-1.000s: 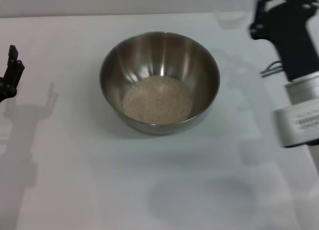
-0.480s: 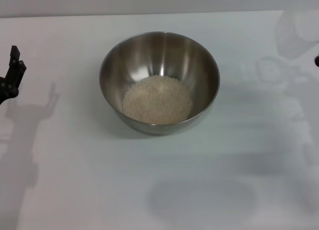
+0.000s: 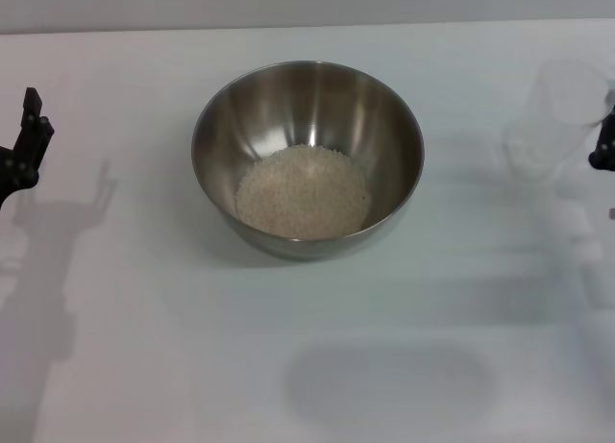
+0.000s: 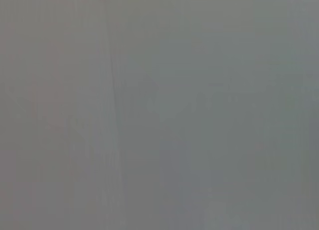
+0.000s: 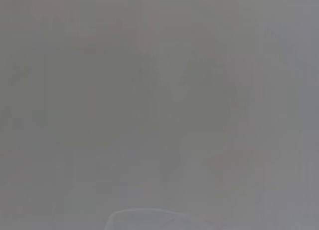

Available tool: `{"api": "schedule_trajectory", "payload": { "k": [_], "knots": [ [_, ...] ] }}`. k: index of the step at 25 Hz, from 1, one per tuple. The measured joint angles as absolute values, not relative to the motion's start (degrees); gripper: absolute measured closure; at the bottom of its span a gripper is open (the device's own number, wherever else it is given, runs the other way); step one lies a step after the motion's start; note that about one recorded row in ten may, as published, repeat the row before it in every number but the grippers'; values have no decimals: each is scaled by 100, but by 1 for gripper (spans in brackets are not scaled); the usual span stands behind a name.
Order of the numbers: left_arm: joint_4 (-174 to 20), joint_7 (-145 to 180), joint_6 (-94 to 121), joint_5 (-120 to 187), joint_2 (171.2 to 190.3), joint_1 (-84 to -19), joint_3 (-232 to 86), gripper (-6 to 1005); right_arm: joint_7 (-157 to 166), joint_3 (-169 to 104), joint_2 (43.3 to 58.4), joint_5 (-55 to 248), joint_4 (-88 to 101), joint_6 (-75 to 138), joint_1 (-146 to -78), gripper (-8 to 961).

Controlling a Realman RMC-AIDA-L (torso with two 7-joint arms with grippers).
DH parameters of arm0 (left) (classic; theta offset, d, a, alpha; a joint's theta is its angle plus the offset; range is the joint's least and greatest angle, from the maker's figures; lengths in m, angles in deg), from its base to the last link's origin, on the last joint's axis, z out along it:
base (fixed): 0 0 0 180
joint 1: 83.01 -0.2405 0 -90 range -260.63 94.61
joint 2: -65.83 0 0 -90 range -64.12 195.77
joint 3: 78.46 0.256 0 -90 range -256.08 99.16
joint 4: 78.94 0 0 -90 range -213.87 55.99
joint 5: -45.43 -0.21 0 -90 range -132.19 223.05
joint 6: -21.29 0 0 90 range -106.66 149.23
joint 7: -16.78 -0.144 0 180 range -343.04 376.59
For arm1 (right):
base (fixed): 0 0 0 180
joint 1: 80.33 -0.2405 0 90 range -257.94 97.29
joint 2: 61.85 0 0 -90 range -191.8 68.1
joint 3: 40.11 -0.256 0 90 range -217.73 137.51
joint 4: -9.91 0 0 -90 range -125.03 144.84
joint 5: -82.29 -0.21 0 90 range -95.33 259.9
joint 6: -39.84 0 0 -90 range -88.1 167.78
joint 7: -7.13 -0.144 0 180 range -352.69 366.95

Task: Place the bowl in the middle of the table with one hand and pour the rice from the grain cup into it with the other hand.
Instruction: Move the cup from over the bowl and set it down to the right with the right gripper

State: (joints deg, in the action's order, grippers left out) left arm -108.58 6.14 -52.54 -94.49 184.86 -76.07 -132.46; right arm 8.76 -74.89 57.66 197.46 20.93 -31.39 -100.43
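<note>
The steel bowl (image 3: pixel 307 155) stands in the middle of the white table (image 3: pixel 144 347). A round heap of pale rice (image 3: pixel 304 191) covers its bottom. The clear grain cup (image 3: pixel 560 111) is at the far right, looks empty and leans slightly. My right gripper (image 3: pixel 603 143) shows only as a black piece at the right edge, against the cup and holding it. My left gripper (image 3: pixel 27 131) is at the left edge, well away from the bowl, with its fingers spread and nothing in them. Both wrist views are a grey haze, with a faint edge of the cup at the bottom of the right one.
Shadows of both arms fall on the tabletop at the left and right. A soft oval shadow lies near the front edge. The table's far edge runs along the top of the head view.
My right arm has swung from the right of the bowl out to the right edge, carrying the grain cup away and lower. The bowl, rice and left gripper have stayed put.
</note>
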Motion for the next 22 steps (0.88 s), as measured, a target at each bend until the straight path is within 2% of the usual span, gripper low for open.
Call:
{"api": "schedule_trajectory", "payload": {
  "k": [22],
  "knots": [
    [-10802,755,-5245,-9449,18492,-7527,-13242,165,909,-6638,5757,19847,2081,-1891,-10639,870]
  ]
}}
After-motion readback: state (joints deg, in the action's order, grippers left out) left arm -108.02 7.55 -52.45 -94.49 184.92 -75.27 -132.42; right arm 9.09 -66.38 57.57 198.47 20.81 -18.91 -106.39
